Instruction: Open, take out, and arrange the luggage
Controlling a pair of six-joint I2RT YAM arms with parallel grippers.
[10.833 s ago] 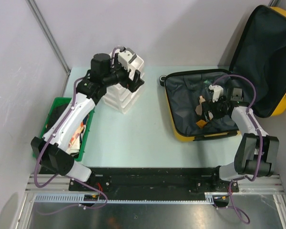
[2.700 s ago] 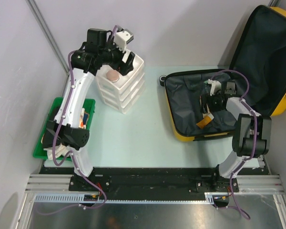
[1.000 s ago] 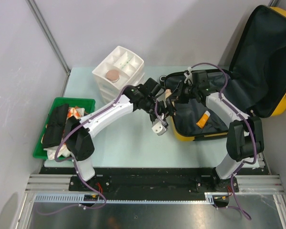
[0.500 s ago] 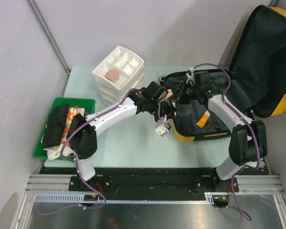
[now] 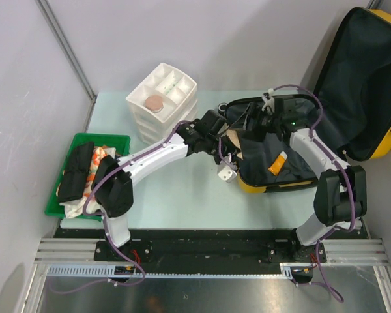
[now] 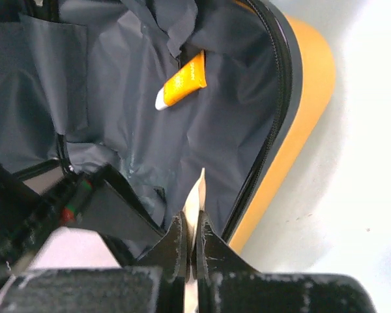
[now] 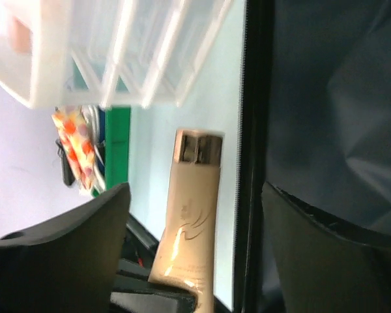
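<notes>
The luggage (image 5: 253, 184) lies open at the right of the table, a yellow shell with black lining and its lid (image 5: 365, 72) propped up behind. A beige tube (image 5: 232, 138) hangs over the case's left rim (image 7: 250, 130). My left gripper (image 5: 228, 147) is shut on the tube's flat crimped end (image 6: 197, 195), as the left wrist view (image 6: 191, 222) shows. My right gripper (image 5: 246, 128) stands open, its fingers wide on either side of the same tube (image 7: 192, 228) without touching it (image 7: 197, 190). An orange tube (image 5: 277, 162) lies on the lining (image 6: 180, 81).
A white drawer unit (image 5: 163, 98) stands at the back left with a pink round thing (image 5: 155, 102) in its top tray. A green tray (image 5: 117, 139) holding dark and patterned items sits at the left edge. Both arms meet at the case's left rim.
My left gripper has closed on the beige tube and my right gripper has opened and let go of it. Both have shifted slightly right along the case's rim.
</notes>
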